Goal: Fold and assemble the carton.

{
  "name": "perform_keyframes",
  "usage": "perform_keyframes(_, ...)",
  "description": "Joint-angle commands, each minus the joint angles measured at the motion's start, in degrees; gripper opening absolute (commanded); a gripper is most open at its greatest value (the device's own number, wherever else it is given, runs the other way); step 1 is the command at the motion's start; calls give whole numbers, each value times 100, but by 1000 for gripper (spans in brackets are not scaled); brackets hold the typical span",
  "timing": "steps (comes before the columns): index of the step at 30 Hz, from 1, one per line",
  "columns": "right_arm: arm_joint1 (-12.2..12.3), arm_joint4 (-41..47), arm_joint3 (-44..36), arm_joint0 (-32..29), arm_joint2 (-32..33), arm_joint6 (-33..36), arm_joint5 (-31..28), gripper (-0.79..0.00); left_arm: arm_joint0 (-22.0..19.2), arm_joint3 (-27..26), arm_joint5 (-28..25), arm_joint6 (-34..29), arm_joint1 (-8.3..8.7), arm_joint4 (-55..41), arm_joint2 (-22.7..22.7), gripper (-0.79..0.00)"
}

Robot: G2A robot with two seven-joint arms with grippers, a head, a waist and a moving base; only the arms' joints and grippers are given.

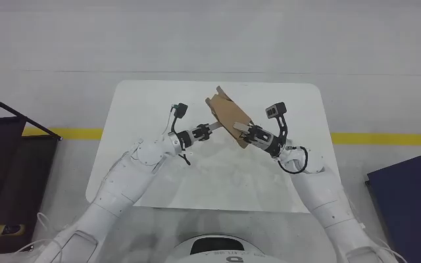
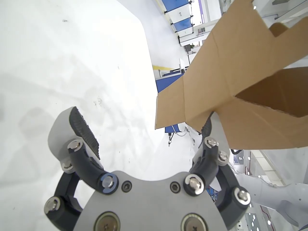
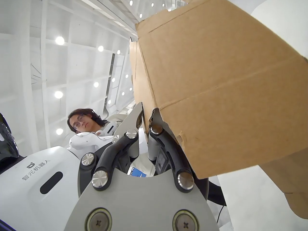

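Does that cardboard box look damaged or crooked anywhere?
Yes. The brown cardboard carton hangs tilted above the white table, pinched by the right hand, and its edge there looks ragged and torn.

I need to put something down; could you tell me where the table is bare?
Bare: the table left of the left arm, its far right corner, the near strip between the arms. Crowded: the middle, around the carton, left gripper and right gripper.

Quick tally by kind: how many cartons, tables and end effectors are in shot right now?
Carton: 1
Table: 1
End effectors: 2 (left end effector, right end effector)
Total: 4
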Motion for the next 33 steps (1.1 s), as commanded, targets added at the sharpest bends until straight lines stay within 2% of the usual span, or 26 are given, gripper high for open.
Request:
perform_keyframes(1,-2,-27,2,6,-7,-50,-15,-785,20,5,-10,-26,8,-7,-45,0)
perform_keyframes(15,-21,-38,-181,-100,-223,-63,145,-785,311,-237,-63,12,33,-130,-266,0)
perform_keyframes(24,36,-184,-229,-202,64,-380,60,-785,622,-401,-97,97,62,-79,-387,0)
perform_keyframes(33,74,-251,-200,-240,281,-563,-15,-785,1074,-637,-30,59,168,-477,-933,0)
